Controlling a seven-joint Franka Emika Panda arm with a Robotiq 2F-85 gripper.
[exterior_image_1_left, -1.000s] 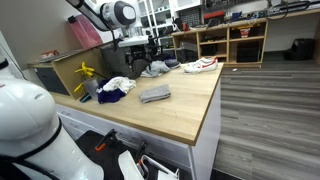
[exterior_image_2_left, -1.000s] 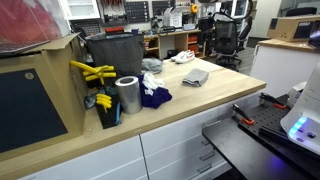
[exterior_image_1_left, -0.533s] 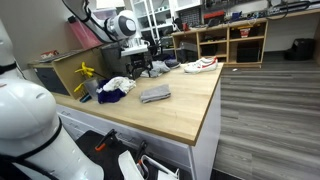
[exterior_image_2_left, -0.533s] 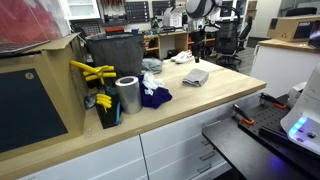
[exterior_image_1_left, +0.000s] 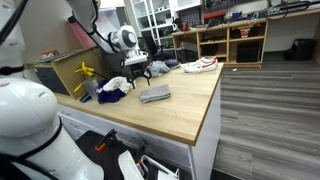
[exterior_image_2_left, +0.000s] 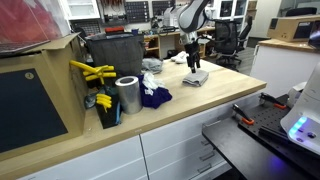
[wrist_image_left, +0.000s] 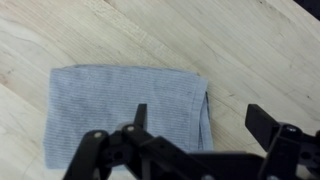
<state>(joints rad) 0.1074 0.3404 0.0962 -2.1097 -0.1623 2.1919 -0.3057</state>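
I see claw (wrist_image_left: 200, 125) spread open, grasping nothing, above one folded grey cloth (wrist_image_left: 120, 115). Cloth lies flat on wooden surface (wrist_image_left: 250, 50); one finger (wrist_image_left: 140, 112) over it, one past its 3 o'clock edge. In an exterior view, one blue-white pile (exterior_image_1_left: 115, 88) at cloth's 9 o'clock.

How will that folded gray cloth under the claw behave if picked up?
The gray cloth looks soft and knitted, so it probably droops and unfolds when lifted. It lies flat and thin, likely light. On the smooth wooden table a push may slide or bunch it.
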